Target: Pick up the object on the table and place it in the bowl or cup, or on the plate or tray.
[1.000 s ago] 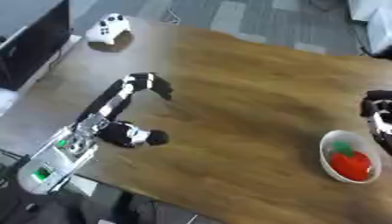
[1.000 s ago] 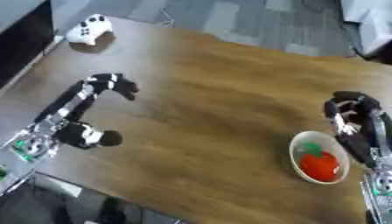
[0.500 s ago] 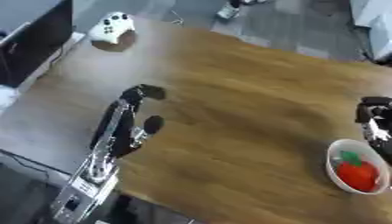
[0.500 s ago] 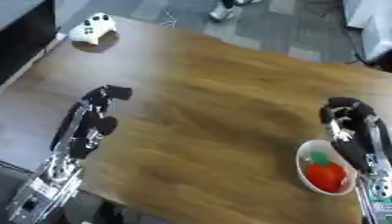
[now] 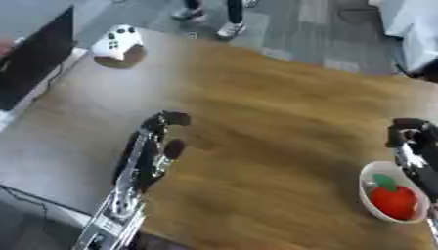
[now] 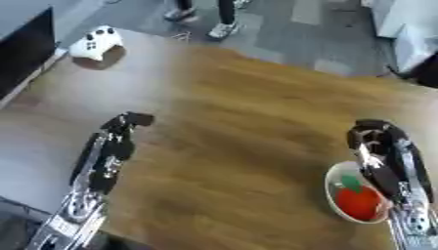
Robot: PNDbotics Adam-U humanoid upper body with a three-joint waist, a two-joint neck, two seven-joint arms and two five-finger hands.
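I look down on a wooden tabletop [image 5: 256, 107] that lies askew, its far edge running from upper left down toward the right.

A red object with a green top [image 6: 358, 200], shaped like a tomato or strawberry, sits inside a white bowl [image 6: 333, 183]. The bowl stands close to the tabletop's near right corner, just in from the right edge.

My right hand [image 6: 374, 135] is above the tabletop just beyond the bowl's far rim, near the right edge. Its fingers are curled inward and grasp nothing; it is clenched, apart from the red object. My right forearm passes over the bowl's right side toward the near right corner.

My left hand [image 5: 164, 124] is over the left part of the tabletop, well apart from the bowl. Its fingers are bent over at the tips, but the hand is open and holds nothing. My left arm runs from it back to the near left edge.

A white game controller [image 5: 117, 40] rests on a round brown pad [image 5: 116, 60] at the far left corner. A dark flat panel [image 5: 34, 61] stands along the left edge.

The broad middle of the tabletop between my two hands is bare wood, as is the strip along the far edge.
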